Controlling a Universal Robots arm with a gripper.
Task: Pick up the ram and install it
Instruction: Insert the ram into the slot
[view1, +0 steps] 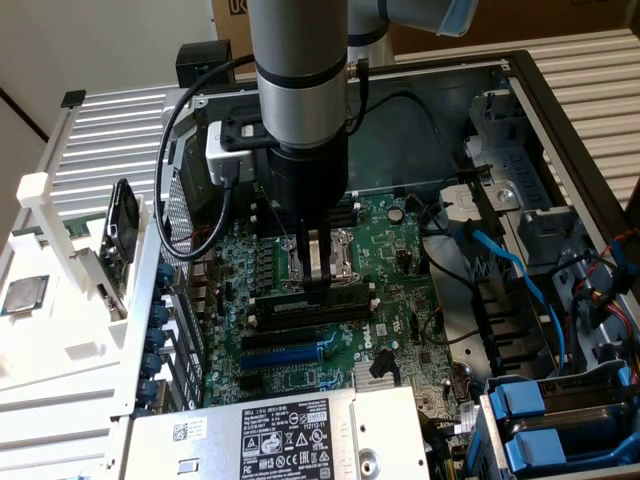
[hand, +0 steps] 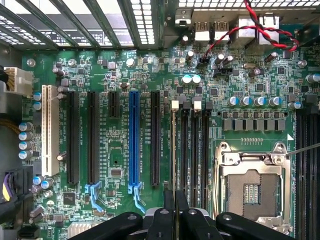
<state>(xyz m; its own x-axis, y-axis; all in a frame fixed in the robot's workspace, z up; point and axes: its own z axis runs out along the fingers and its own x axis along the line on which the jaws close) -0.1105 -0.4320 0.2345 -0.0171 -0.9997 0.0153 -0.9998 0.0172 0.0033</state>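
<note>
The narrowly closed tool (view1: 315, 280) pinches the ram (view1: 285, 303) mid-length by its flat faces, on edge over the black slots (hand: 192, 150) at the exterior view's centre; it looks light, stiff, thin and likely fragile

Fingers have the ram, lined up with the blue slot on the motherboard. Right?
Not the blue slot. The fingers hold the ram along a black slot with a white end clip, in the bank beside the processor socket. The blue slot sits further away, with another black slot between. The wrist view shows it.
</note>
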